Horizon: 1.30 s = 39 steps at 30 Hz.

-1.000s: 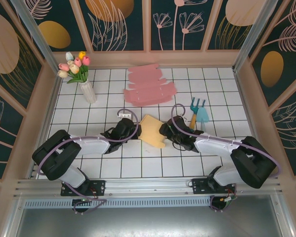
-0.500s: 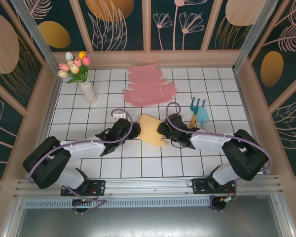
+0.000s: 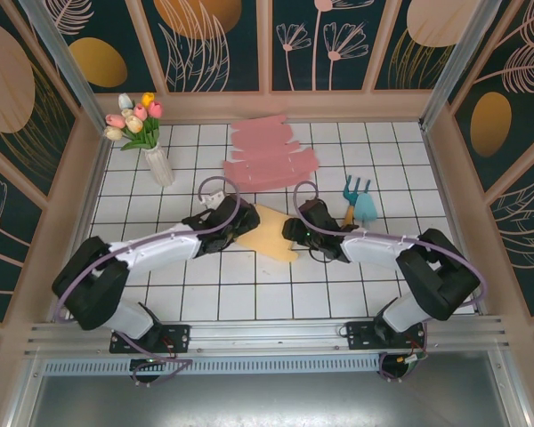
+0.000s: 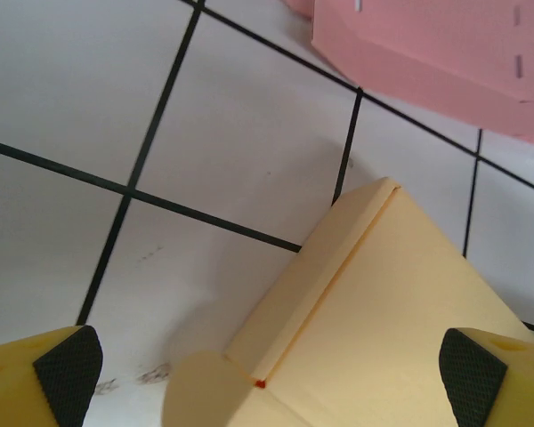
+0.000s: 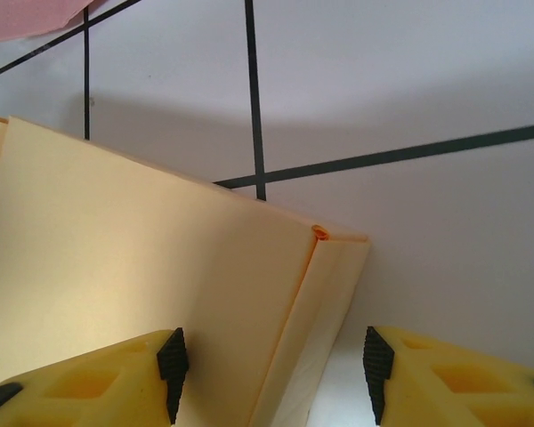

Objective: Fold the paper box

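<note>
White tiles with black lines are seen all over the bench (image 3: 249, 298), and dark walls with big painted flowers are set around it. The yellow paper box (image 3: 271, 233) is laid flat near the middle of the bench, between the two arms. One long fold is seen along its side. The left fingers (image 4: 67, 365) are held wide apart, low over the bench, and a corner of the yellow paper box is seen between them. Nothing is squeezed by them. The right fingers (image 5: 172, 363) are held apart too, but not as wide. The folded edge of the box is found between them, and a thin bit of white bench is seen between that edge and one finger, so the box is not pinched. A pink flat card (image 3: 271, 153) is laid farther back, near the yellow paper box. A white vase of tulips (image 3: 158, 165) is stood at the back left, and small blue garden tools (image 3: 363, 206) are laid to the right, near the right arm.
</note>
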Each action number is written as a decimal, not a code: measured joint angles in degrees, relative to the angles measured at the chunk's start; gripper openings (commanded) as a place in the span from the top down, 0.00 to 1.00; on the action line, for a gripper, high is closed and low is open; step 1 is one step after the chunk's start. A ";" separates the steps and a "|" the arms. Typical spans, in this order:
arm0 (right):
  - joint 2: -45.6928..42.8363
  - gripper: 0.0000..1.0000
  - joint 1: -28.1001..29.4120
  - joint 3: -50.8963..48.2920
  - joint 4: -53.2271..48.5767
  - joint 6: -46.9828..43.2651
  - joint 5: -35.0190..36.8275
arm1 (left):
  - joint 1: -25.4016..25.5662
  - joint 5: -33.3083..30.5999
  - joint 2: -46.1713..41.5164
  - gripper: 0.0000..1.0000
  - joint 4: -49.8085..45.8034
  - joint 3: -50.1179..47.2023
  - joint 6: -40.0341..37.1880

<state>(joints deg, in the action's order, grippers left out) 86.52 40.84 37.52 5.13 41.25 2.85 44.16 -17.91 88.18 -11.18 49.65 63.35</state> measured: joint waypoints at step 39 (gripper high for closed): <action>5.92 0.47 -0.15 7.63 -3.89 -9.90 -2.27 | 0.04 4.98 8.17 0.15 -2.43 3.21 4.92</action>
<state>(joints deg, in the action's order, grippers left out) 92.44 40.69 45.15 1.23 31.35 0.58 44.21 -12.93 96.36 -13.61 52.86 68.27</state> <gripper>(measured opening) 0.542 0.854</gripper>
